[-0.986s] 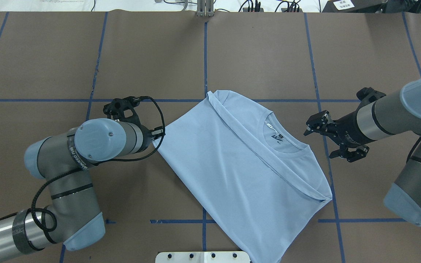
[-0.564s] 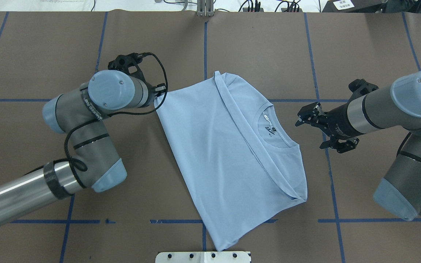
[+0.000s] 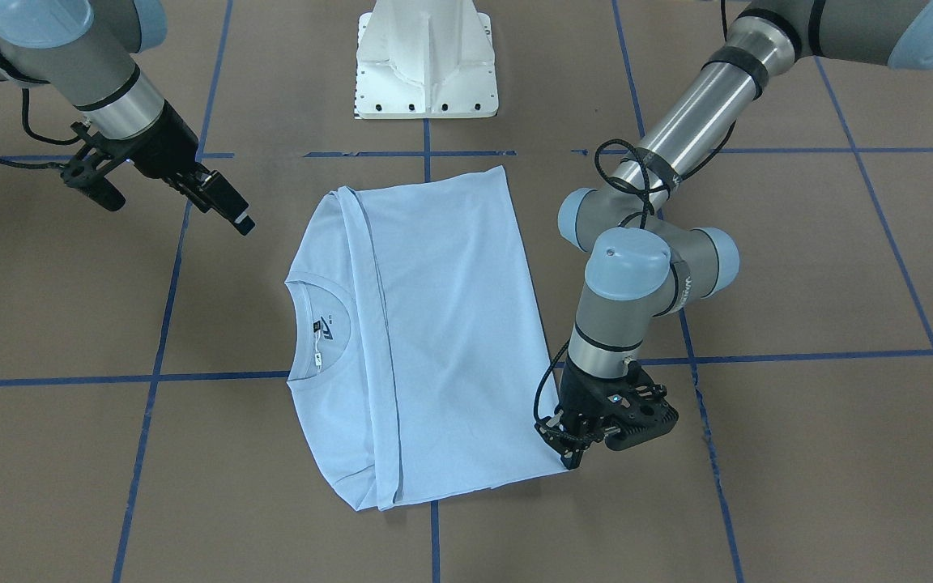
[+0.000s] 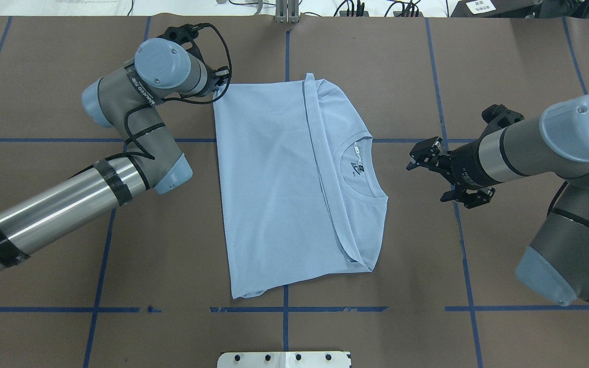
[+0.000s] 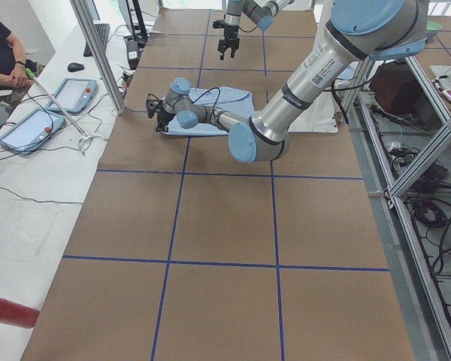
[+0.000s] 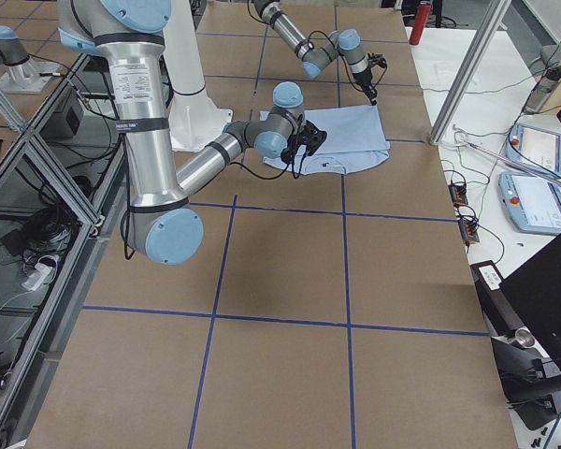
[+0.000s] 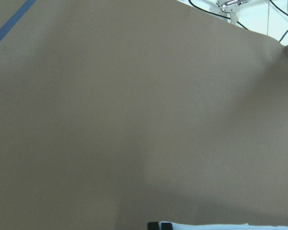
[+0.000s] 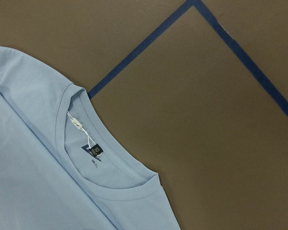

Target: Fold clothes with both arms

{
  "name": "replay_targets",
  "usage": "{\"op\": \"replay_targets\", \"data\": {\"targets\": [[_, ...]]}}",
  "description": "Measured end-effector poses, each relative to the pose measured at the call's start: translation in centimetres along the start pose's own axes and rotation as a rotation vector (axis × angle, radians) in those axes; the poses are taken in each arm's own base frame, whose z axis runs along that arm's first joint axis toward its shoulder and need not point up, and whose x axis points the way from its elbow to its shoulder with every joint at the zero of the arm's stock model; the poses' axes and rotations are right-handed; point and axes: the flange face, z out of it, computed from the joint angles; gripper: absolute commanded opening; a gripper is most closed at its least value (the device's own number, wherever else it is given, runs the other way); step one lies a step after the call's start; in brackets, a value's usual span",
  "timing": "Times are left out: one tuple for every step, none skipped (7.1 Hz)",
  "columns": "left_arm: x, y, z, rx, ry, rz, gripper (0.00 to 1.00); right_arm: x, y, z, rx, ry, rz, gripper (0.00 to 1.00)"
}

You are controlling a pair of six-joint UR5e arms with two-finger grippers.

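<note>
**Light blue short-sleeved T-shirt** (image 4: 274,194) flat on the brown, blue-taped table (image 4: 376,66), its collar-to-hem axis running across the robot (one crosswise fold already laid in). I have the left gripper (image 3: 568,455) pinched shut on the shirt's folded-edge corner farthest from the robot. The right gripper (image 4: 426,181) hangs spread wide and empty just off the shirt's ribbed collar (image 4: 363,168), clear of the cloth and the nearer arm to that edge. Smooth brown surface shows on every side of the shirt, so I judge there is ample room to fold.

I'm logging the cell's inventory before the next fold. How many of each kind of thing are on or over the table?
T-shirt: 1
Robot arms: 2, left arm and right arm
White pedestal base: 1
Total: 4
</note>
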Motion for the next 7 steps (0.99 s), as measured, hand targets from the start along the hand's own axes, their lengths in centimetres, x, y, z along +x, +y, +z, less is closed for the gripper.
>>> {"op": "replay_targets", "data": {"targets": [[0.6,-0.2,0.8,-0.007,0.017,0.001,0.00,-0.2,0.6,0.3,0.004,-0.003,-0.013,1.00],[0.7,-0.2,1.6,-0.017,0.031,0.004,0.00,-0.5,1.8,1.2,-0.001,0.000,-0.034,1.00],[0.3,-0.2,2.3,-0.021,0.036,0.006,0.00,-1.2,3.4,2.2,-0.006,0.000,-0.058,1.00],[-0.7,-0.6,3.2,-0.019,0.034,0.015,0.00,-1.9,4.8,3.3,-0.006,-0.002,-0.077,1.00],[-1.7,-1.2,3.8,-0.013,0.029,0.029,0.00,-2.8,5.6,4.1,-0.007,-0.004,-0.088,1.00],[-2.1,-2.0,4.0,-0.005,0.029,0.042,0.16,-3.6,6.1,4.8,-0.005,-0.007,-0.097,0.99],[-2.0,-2.4,3.9,0.001,0.034,0.050,0.38,-4.1,6.4,5.4,-0.003,-0.007,-0.118,0.98]]}}
